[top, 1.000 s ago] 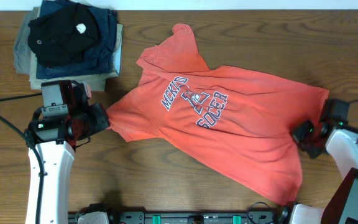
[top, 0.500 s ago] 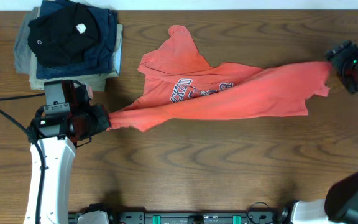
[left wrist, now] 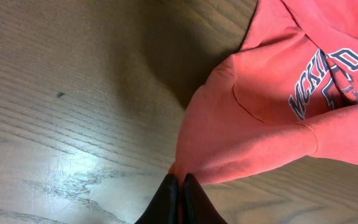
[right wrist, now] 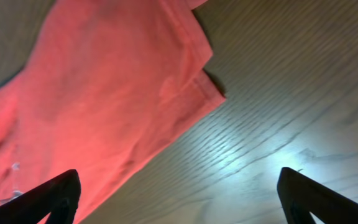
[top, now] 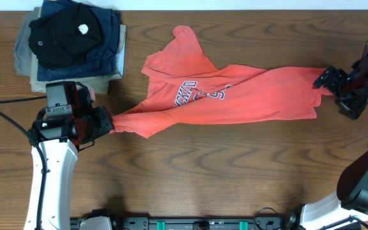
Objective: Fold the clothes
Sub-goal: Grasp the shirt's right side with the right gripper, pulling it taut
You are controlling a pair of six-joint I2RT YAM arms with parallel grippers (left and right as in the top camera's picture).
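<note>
The coral-red T-shirt (top: 248, 96) lies stretched in a long band across the table, doubled over itself, with its lettering partly hidden in the fold. My left gripper (top: 110, 122) is shut on the shirt's left corner; in the left wrist view the dark fingertips (left wrist: 179, 183) pinch the red cloth (left wrist: 247, 124) well above the wood. My right gripper (top: 337, 92) stands open at the shirt's right end. In the right wrist view its fingers (right wrist: 58, 196) are spread wide with nothing between them, and the hem corner (right wrist: 104, 81) lies flat on the table.
A stack of folded black, navy and khaki garments (top: 72, 41) sits at the back left, just behind my left arm. Bare wood (top: 222, 172) runs along the front of the table. One sleeve (top: 187, 45) points toward the back edge.
The right gripper carried the shirt's lower hem up and over to the back right, doubling the shirt, then opened and let the cloth drop. The left gripper kept its hold and place.
</note>
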